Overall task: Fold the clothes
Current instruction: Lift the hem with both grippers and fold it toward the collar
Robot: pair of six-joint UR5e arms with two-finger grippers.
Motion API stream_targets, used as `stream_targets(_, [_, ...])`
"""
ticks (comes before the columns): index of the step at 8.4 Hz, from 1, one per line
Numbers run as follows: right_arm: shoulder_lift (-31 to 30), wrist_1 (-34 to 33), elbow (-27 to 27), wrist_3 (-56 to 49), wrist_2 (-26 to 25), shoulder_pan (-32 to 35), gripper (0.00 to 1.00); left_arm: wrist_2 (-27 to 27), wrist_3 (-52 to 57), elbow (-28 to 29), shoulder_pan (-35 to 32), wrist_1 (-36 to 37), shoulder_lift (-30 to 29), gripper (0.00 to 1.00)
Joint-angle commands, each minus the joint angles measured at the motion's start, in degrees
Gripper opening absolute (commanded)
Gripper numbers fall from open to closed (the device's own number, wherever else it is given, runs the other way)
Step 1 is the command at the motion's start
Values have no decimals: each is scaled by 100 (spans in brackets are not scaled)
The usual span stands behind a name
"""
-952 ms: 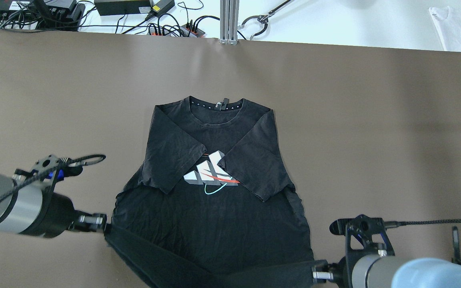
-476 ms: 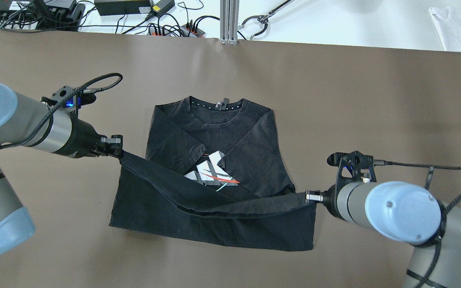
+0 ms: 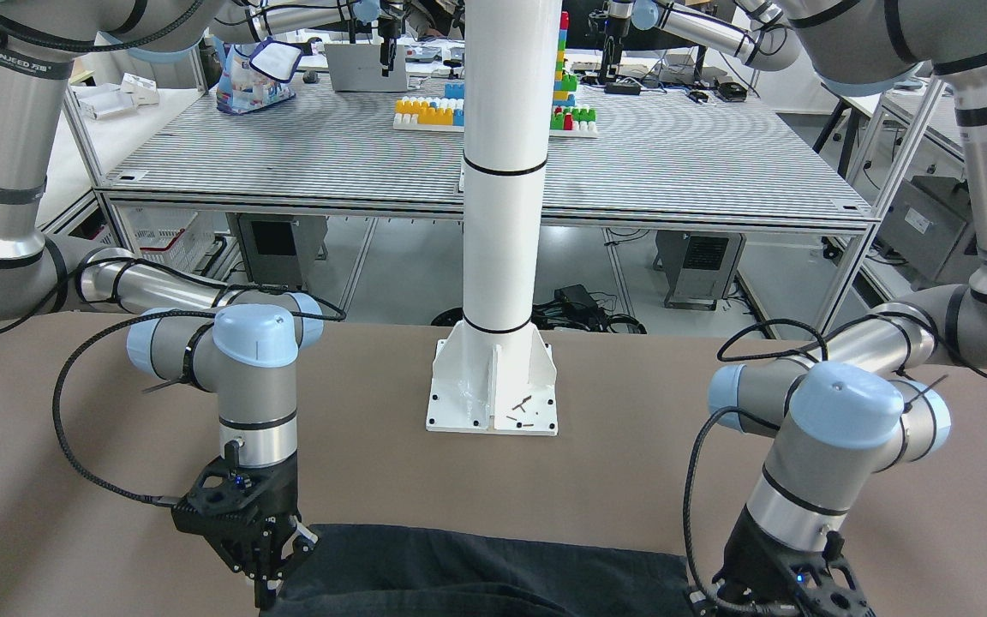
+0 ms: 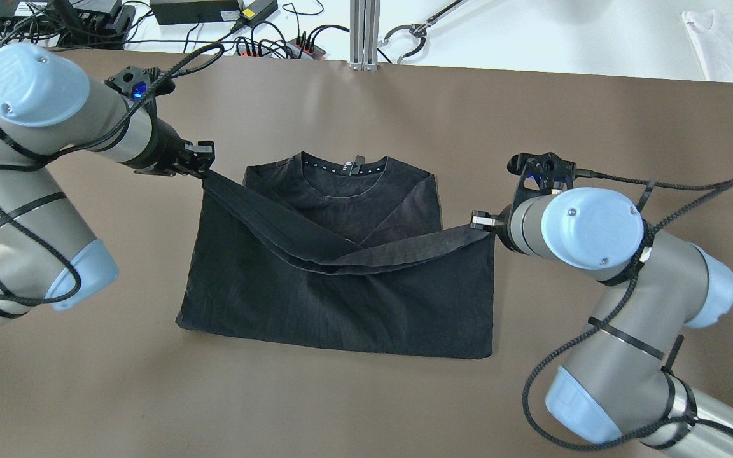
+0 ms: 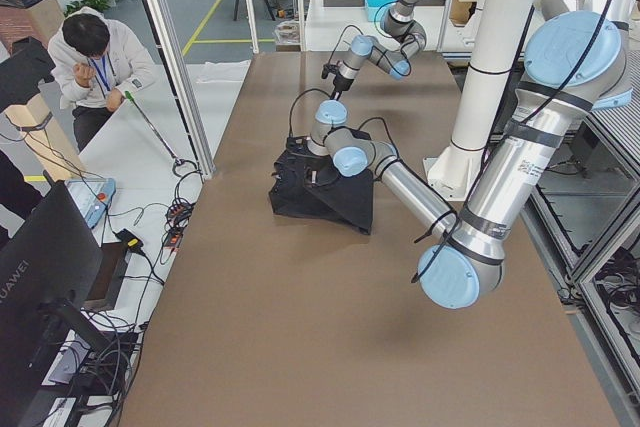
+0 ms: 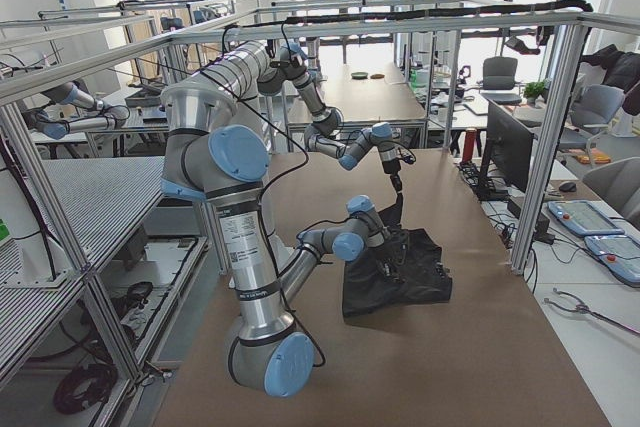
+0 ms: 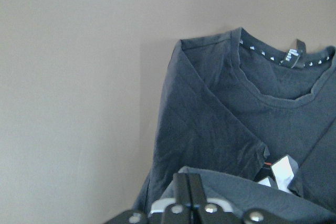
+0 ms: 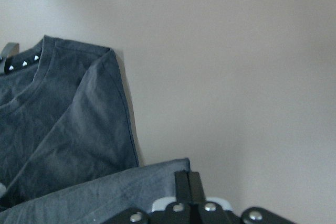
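Note:
A black T-shirt [image 4: 341,292] lies on the brown table, sleeves folded in, collar [image 4: 344,168] at the far side. Its bottom hem [image 4: 354,254] is lifted and carried over the body, sagging in the middle. My left gripper [image 4: 204,166] is shut on the hem's left corner, near the left shoulder. My right gripper [image 4: 482,224] is shut on the hem's right corner, beside the right side. In the left wrist view the shut fingers [image 7: 186,192] pinch cloth above the shirt [image 7: 220,124]. In the right wrist view the fingers [image 8: 186,187] pinch the hem [image 8: 105,192].
A white column base [image 3: 493,386] stands on the table at the robot's side. Cables and power supplies [image 4: 214,13] lie beyond the table's far edge, and a white shirt [image 4: 732,44] at the far right. A person [image 5: 95,57] sits beyond the table in the left view.
Both grippers have carried the hem from the near edge toward the collar, folding the lower half over the body. The chest print is now partly covered.

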Motion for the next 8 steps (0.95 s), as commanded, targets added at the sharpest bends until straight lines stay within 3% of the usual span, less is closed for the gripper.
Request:
stream_targets(1, [717,80,-904,-249,359,663,0,-57,616,1005,-536,9,-634,0])
stream_targets(3, [998,89,-1306,-435,696,964,0,-41,724,1802,-688,-43,-1082,0])
stream_targets(5, [1299,936,-2438,-435,696,974,0,21,908,2717,-671,-148,-1452,0])
stream_targets(6, [1334,1342,-2896,-435,688,965,0,134,979,2982,-653,-306,-1471,0])
stream_targets(8, [1386,1460,-3172,-444,687,956,0,451,988,3169,-408,-386,-1480,0])
